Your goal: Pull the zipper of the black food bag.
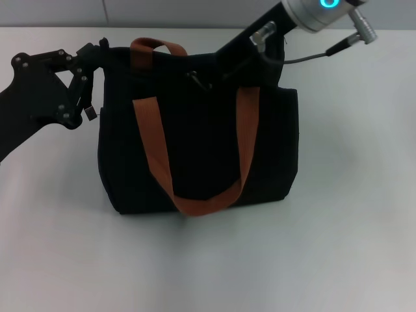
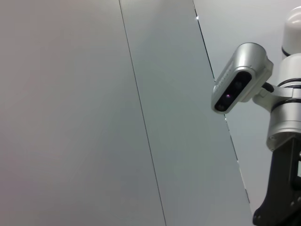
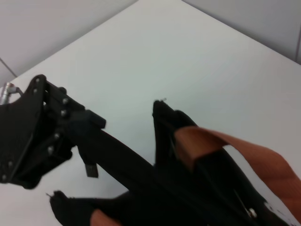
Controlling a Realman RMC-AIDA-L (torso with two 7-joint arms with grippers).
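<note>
The black food bag [image 1: 195, 149] stands upright in the middle of the table, one orange-brown handle hanging down its front. Its zipper pull [image 1: 194, 77] shows as a small silver piece on the top edge. My right gripper [image 1: 218, 71] reaches down from the upper right to the bag's top, just beside the pull, and its black body blends into the fabric. My left gripper [image 1: 94, 78] is at the bag's upper left corner, against its side. The right wrist view shows the bag's top [image 3: 197, 174] and the left gripper [image 3: 91, 146] beside it. The left wrist view does not show the bag.
The white table [image 1: 338, 234] extends around the bag on all sides. A grey panelled wall [image 2: 94, 113] fills the left wrist view, with my right arm's wrist camera [image 2: 240, 89] at its edge. A cable [image 1: 312, 55] loops off the right arm above the bag.
</note>
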